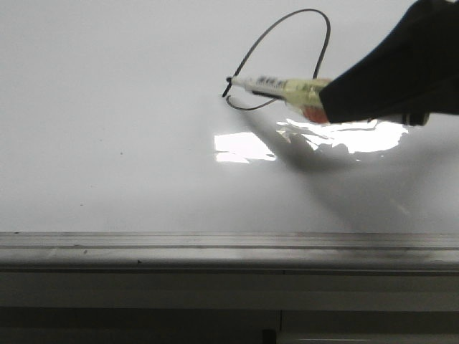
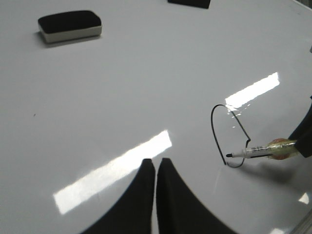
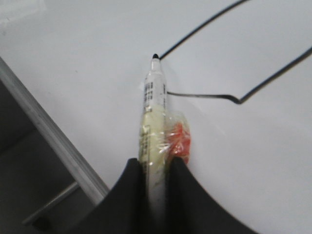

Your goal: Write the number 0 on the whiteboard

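The right gripper (image 3: 155, 178) squeezes the marker (image 1: 276, 87) near the loop's (image 1: 287, 54) gap — a wobble could miss it — while the left gripper (image 2: 155, 168) is pinched together, empty.

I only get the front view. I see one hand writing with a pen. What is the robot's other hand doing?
Observer: The left hand holds nothing; its fingers are closed together over the whiteboard.
Operator: Is anything else lying on the board?
Observer: Yes, an eraser, black on top and white below, lies well away from the drawn 0.
Operator: How is the pen held?
Observer: The right hand pinches the pen around its middle, one dark finger on each side.
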`<state>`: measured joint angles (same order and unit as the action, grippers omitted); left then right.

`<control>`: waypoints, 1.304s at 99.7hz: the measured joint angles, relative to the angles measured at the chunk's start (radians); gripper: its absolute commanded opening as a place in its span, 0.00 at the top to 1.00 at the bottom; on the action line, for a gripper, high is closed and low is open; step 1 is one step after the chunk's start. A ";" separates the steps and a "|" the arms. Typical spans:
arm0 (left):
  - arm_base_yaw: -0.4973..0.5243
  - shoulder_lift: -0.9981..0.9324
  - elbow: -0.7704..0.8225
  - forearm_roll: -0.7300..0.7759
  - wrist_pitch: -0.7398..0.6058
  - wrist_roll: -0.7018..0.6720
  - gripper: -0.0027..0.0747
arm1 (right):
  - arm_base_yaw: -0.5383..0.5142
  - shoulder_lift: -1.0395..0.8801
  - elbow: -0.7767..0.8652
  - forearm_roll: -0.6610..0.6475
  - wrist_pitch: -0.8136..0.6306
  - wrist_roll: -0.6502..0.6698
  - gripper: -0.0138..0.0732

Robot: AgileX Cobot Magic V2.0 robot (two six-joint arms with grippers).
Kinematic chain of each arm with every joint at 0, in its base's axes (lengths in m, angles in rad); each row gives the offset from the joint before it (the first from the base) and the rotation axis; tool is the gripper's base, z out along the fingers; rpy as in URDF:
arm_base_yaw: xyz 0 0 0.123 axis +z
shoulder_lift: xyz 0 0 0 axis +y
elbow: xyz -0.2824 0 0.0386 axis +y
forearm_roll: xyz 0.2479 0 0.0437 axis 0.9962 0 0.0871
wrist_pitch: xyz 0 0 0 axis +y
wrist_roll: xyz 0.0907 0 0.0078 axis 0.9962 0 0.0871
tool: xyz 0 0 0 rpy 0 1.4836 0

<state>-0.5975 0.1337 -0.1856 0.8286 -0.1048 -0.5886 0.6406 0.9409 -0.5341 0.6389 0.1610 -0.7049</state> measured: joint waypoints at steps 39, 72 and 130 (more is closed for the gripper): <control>0.000 0.224 0.000 0.343 -0.343 -0.093 0.99 | 0.036 -0.086 -0.020 -0.017 0.372 -0.002 0.92; 0.000 0.615 -0.166 0.694 -0.498 -0.143 0.99 | 0.036 0.056 -0.239 -0.062 0.604 -0.002 0.92; -0.149 0.778 -0.287 0.798 -0.282 -0.147 0.51 | 0.036 0.187 -0.434 -0.079 0.716 -0.002 0.92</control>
<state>-0.7468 0.9121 -0.4729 1.6265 -0.3865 -0.7361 0.6768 1.1278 -0.9684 0.5603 0.8767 -0.7067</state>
